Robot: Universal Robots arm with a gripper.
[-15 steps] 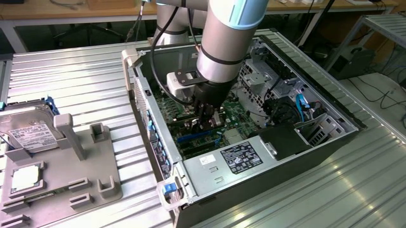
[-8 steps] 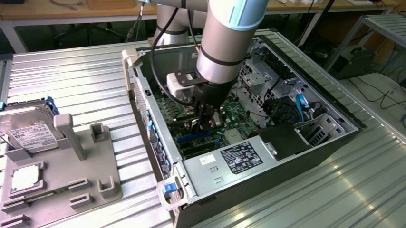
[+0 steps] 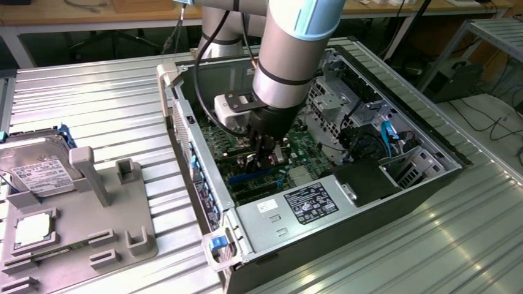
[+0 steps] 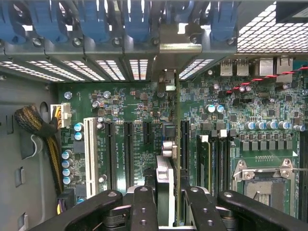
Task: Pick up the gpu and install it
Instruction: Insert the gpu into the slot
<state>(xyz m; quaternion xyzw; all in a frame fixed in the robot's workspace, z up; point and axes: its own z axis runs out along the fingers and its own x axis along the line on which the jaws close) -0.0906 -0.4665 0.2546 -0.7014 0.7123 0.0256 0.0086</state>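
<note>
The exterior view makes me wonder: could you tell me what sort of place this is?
Probably a robotics lab or test workshop for computer assembly: an open computer case lies on a ribbed metal table, a grey parts fixture holds a hard drive, and wooden workbenches stand behind.

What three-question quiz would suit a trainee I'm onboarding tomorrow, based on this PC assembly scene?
1. True or false: the gripper grips the gpu inside the computer case.
2. Where is the hard drive? A: inside the case. B: on the grey holder outside it. C: in the gripper.
3. Fill in: the clips along the case's slot edge are coloured ____.
Key: 1 true; 2 B; 3 blue.
</note>
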